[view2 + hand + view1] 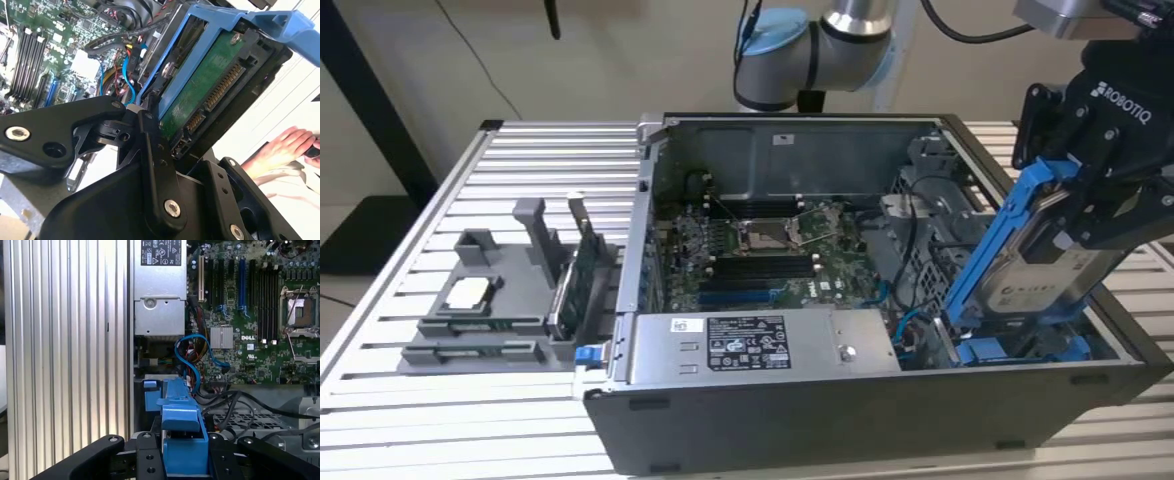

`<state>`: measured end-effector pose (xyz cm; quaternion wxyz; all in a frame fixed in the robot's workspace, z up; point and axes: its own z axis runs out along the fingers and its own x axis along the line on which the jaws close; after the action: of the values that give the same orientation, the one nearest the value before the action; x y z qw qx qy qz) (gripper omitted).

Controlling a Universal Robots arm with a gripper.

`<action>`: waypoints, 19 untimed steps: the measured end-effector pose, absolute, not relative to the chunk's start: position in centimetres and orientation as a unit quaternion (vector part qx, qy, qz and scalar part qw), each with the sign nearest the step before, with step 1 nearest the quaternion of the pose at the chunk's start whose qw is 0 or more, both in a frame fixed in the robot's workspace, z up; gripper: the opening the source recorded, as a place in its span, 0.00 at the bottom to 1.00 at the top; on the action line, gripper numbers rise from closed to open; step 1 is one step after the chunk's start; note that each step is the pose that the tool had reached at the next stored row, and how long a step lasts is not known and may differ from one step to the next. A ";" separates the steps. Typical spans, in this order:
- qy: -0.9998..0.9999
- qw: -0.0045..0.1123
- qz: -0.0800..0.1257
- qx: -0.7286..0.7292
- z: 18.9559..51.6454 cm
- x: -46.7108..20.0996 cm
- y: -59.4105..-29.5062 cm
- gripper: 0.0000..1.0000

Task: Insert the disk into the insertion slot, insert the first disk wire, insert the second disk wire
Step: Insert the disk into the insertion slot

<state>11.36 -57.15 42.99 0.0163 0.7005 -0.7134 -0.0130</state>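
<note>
My gripper is shut on the disk, a silver drive with a white label in a bright blue carrier. I hold it steeply tilted over the open computer case, on the exterior view's right. Its lower end reaches down to the insertion slot, a grey bay with blue fittings at the case's near right corner. The second wrist view shows the disk's green circuit board and connector between my black fingers. In the first wrist view the blue carrier sits between my fingers. Blue wires lie loose beside the bay.
The grey power-supply box lies along the case's front, with the motherboard behind it. A grey holder with parts stands on the slatted table at the exterior view's left. A person's hand rests beyond the case.
</note>
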 end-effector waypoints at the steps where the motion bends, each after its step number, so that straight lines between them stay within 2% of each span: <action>1: -0.713 0.016 -0.013 0.700 42.9 11.4 -57.2 0.33; 19: -0.713 0.017 -0.014 0.700 41.3 12.0 -57.3 0.33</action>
<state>11.96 -57.28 41.30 0.0174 0.7004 -0.7134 -0.0140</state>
